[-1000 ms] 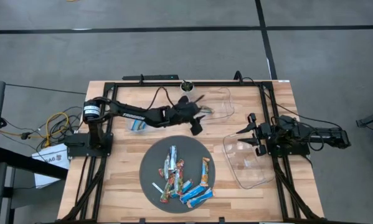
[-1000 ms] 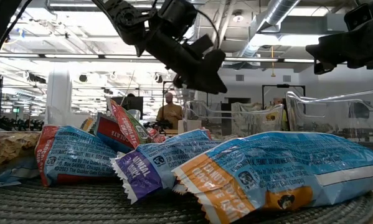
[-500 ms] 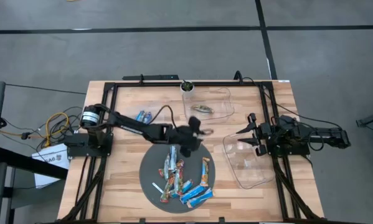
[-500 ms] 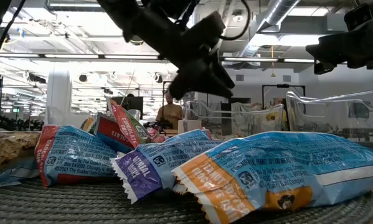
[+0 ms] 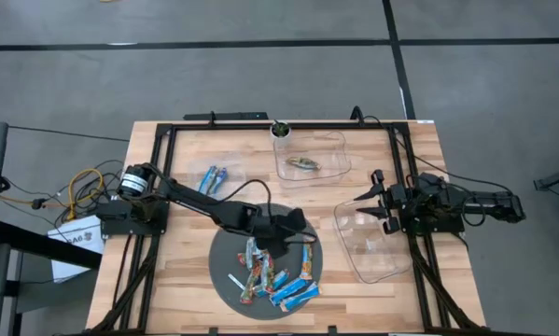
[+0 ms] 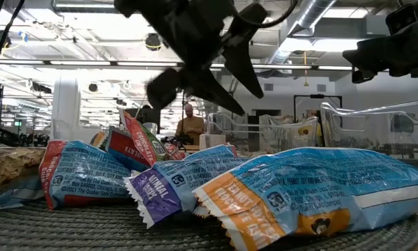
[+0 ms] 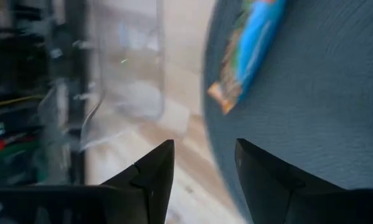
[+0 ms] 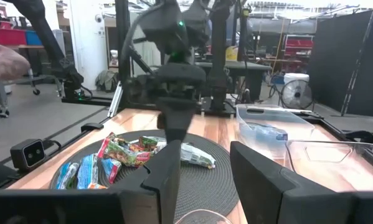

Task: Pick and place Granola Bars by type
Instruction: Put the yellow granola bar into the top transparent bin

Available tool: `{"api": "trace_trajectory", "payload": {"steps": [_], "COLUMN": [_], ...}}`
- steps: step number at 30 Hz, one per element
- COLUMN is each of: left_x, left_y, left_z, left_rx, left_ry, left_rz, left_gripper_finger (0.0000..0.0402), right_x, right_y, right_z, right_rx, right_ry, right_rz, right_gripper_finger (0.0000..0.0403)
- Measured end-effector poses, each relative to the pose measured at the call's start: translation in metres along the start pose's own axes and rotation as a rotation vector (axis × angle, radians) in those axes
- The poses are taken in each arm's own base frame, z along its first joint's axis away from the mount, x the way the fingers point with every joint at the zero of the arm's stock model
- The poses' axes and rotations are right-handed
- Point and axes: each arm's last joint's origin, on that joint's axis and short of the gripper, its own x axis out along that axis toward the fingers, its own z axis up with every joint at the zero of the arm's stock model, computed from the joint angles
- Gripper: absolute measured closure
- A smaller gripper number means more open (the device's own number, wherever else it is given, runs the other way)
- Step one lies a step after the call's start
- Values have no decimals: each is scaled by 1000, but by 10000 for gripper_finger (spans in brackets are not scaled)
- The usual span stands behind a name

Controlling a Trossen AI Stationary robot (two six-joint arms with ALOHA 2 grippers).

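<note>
Several granola bars [image 5: 272, 271] lie in a heap on a round dark mat [image 5: 225, 245]; the low view shows them close up [image 6: 195, 181]. Two blue bars [image 5: 214, 175] lie in a clear tub to the far left of the mat. One greenish bar [image 5: 302, 164] lies in the far clear tub [image 5: 335, 159]. My left gripper [image 5: 293, 222] hangs open above the far part of the mat [image 7: 335, 112], holding nothing; a blue bar with an orange end [image 7: 248, 50] lies ahead of it. My right gripper [image 5: 372, 201] waits open at the table's right, above a third clear tub [image 5: 377, 257].
A small white pot with a green plant stands at the far edge beside the far tub. Black frame rails [image 5: 167, 233] run along both sides of the table. People stand in the room beyond the table [image 6: 190, 125]. A thin white stick [image 5: 235, 280] lies on the mat.
My left gripper has swung from beside the far clear tub toward the table's near edge and now hangs over the far part of the mat. The bars and tubs have stayed where they were.
</note>
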Motion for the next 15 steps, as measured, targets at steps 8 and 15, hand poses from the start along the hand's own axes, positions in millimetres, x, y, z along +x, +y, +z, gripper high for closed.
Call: {"api": "trace_trajectory", "payload": {"steps": [8,15], "left_x": [3,14], "left_y": [11,19], "left_z": [28,55], "left_rx": [14,80], "left_ry": [-49,-101], "left_rz": [-180,-229], "left_gripper_finger": [239,239], "right_x": [0,0], "right_y": [0,0], "right_z": [0,0], "right_rx": [0,0], "right_ry": [0,-2], "right_rz": [0,0], "right_gripper_finger": [270,269]}}
